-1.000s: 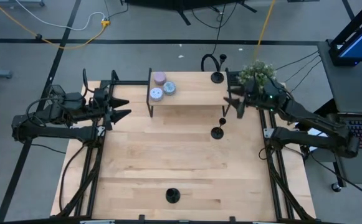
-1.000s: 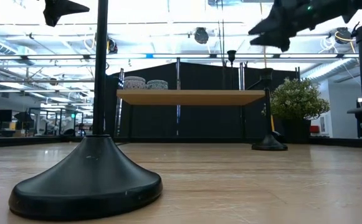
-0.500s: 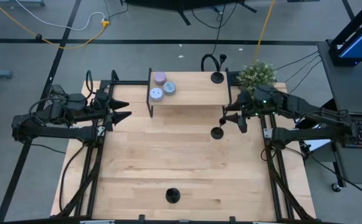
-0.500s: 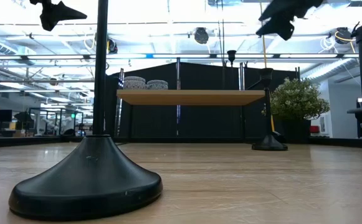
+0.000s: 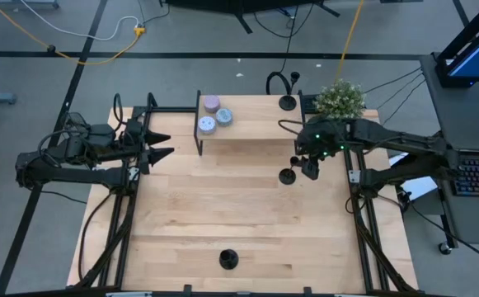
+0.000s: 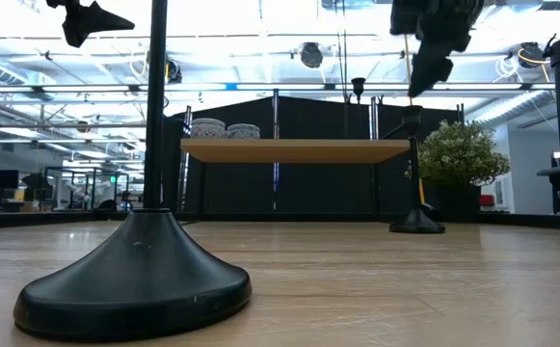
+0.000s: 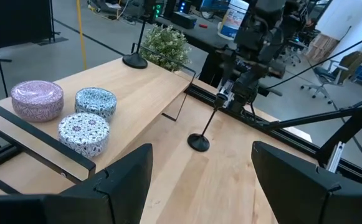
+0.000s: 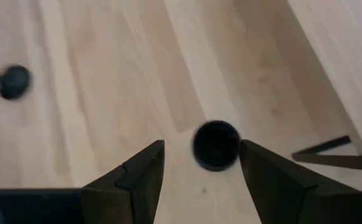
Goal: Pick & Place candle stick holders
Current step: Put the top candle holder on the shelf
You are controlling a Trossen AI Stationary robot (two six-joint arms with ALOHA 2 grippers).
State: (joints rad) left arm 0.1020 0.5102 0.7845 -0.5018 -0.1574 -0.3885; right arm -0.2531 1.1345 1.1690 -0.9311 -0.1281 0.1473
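Three black candle stick holders show. One stands on its round base on the table at the right, one near the front edge, and one on the raised wooden shelf. My right gripper is open, points down and hovers just above the right holder. That holder's cup top lies below and between the fingers, and they do not touch it. My left gripper is open and empty at the table's left side.
The wooden shelf stands at the table's far side and carries three round candle tins at its left end. A potted plant stands at the far right corner, close behind the right arm.
My right gripper has swung from beside the plant toward the table's near side, to a place over the right holder. It has tipped from level to pointing down. The holders have kept still.
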